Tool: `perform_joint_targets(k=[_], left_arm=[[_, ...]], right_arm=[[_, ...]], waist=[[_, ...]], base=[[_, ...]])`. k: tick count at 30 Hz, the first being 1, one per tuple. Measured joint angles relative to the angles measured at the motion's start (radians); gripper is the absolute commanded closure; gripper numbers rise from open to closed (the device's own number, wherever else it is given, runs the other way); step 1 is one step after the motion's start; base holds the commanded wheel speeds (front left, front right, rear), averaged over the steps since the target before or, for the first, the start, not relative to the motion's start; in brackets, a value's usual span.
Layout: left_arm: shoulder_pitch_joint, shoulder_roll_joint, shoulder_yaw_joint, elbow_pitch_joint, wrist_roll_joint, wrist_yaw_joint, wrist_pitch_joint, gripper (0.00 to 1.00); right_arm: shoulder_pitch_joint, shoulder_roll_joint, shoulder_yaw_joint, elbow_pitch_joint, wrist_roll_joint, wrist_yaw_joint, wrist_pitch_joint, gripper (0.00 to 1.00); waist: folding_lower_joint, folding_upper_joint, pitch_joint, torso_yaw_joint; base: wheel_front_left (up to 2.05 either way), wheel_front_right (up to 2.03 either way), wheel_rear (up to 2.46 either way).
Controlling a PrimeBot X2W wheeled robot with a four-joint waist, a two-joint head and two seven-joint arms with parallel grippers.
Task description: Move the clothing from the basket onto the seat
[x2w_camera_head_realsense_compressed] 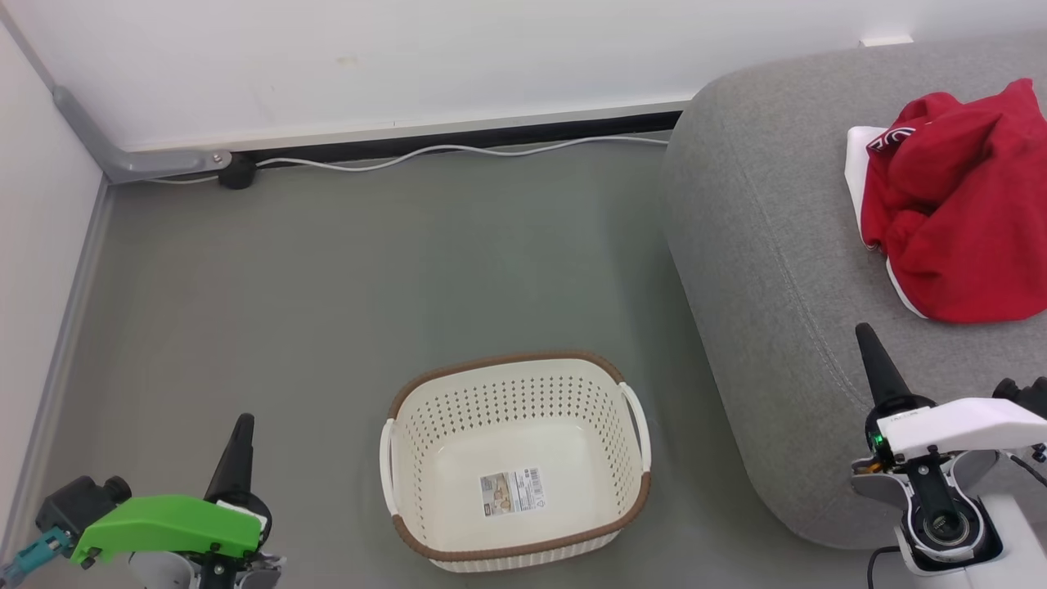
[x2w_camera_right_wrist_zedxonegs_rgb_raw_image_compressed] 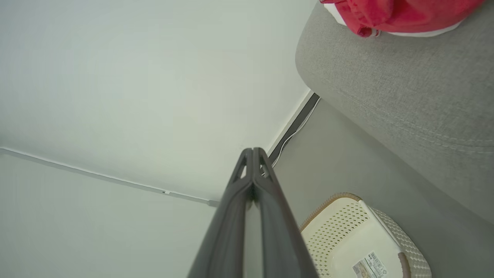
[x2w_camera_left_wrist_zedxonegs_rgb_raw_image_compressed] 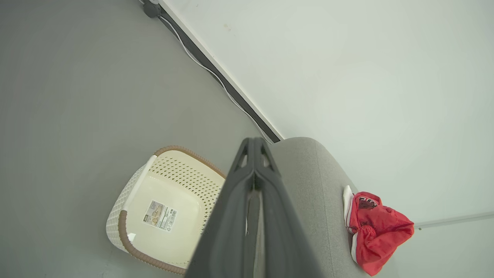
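Jersey: soft red fabric, white trim, crumpled in a heap on the seat; transfer looks done.
Seat: light-grey woven upholstery, rounded corner, stitched seam.
Basket: oval cream plastic, perforated walls, brown woven-look rim; holds just its barcode sticker.
Left gripper, right gripper: fingers pressed together on nothing, well apart from the jersey, apparently parked.

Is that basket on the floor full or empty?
Empty. The basket shows its bare cream bottom, carrying just a barcode sticker. The red jersey lies crumpled on the grey seat instead.
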Motion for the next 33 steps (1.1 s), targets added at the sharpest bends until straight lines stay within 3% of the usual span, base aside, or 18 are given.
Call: perform_joint_targets(k=[33], left_arm=[[-0.048, -0.007, 0.085, 0.099, -0.446, -0.090, 0.051, 1.00]], right_arm=[[-0.005, 0.033, -0.118, 0.046, 0.444, 0.061, 0.071, 1.00]], waist=[[0.0000, 0.0000, -0.021, 0.004]], base=[[0.00, 0.00, 0.00]])
